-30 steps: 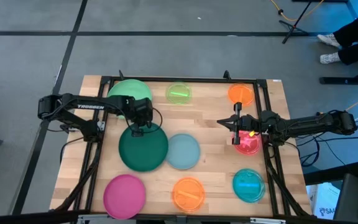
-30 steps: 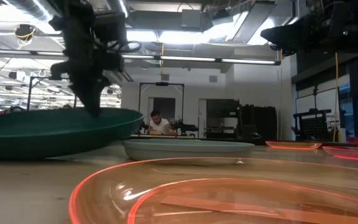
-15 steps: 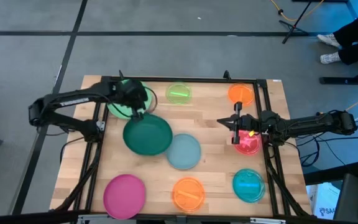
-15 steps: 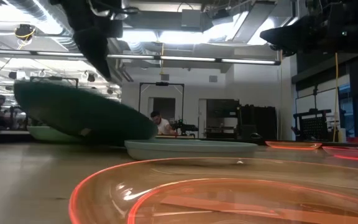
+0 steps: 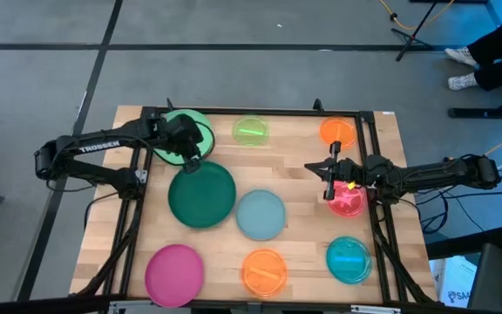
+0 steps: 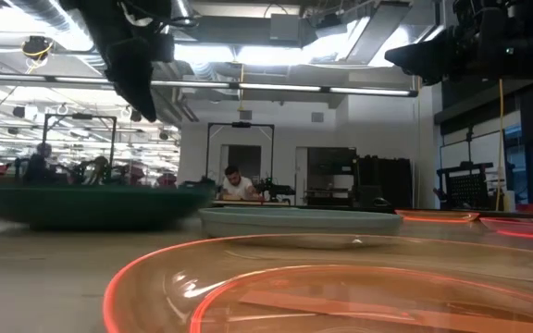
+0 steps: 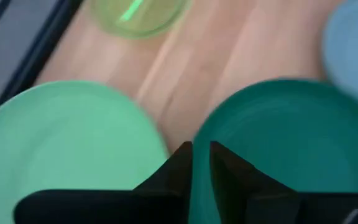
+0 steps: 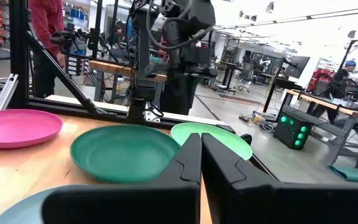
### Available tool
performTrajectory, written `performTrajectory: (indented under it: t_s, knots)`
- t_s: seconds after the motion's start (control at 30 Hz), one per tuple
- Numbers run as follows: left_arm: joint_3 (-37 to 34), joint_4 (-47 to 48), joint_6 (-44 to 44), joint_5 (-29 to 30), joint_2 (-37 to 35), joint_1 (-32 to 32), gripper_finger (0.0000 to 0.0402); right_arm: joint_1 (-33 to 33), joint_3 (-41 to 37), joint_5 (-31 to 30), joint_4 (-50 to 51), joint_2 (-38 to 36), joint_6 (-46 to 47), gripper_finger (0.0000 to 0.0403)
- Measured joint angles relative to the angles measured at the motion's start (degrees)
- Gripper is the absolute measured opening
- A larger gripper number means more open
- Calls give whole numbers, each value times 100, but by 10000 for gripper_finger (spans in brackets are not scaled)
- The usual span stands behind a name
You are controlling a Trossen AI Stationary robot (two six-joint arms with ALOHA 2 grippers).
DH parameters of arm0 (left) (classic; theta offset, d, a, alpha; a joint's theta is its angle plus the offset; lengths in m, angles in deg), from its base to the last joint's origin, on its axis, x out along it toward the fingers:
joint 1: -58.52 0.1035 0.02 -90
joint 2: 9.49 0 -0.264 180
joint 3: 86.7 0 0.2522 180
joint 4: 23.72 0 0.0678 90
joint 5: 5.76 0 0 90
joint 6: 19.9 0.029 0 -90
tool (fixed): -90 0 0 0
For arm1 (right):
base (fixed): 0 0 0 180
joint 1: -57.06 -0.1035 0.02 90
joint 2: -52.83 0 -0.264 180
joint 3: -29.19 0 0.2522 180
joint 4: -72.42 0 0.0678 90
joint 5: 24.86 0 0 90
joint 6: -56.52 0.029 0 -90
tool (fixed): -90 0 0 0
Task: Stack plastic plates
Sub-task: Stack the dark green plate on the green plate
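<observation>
Hovering above the dark green plate's rim, the left gripper (image 5: 191, 162) has the light green plate (image 5: 174, 146) just beside it. The right gripper (image 5: 329, 180), fingers pressed together and empty, hovers beside the red-pink plate (image 5: 349, 201).

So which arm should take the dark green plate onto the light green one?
Left. Its gripper hovers above the dark green plate's rim, next to the light green plate. The right gripper is across the table by the red-pink plate.
</observation>
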Motion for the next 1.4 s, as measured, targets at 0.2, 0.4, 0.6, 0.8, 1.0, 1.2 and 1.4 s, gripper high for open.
performTrajectory:
  t_s: [0.2, 0.4, 0.6, 0.8, 1.0, 1.2, 1.4]
  knots:
    - [-135, -500, -432, -311, 34, -978, 98, 0, 0, 1, 1, 0, 0, 5]
    - [-144, -1277, -742, -72, 434, -2367, 109, 0, 0, 1, 1, 0, 0, 5]
    - [-144, -1893, -1255, 296, 1234, -3396, 109, 0, 0, 0, 0, 0, -10, 5]
    - [167, -1818, -2121, 320, 2080, -3990, 104, 0, 0, -1, 2, 0, -94, 5]
    - [1221, -644, -3024, 278, 3079, -4298, 103, 0, 0, -113, 50, -2, -96, 5]
    - [1888, 599, -3441, 353, 3844, -4360, 103, 0, 0, -202, 165, -2, -96, 5]
    - [1925, 644, -3428, 388, 4095, -4349, 103, 0, 0, -204, 210, -2, -94, 5]
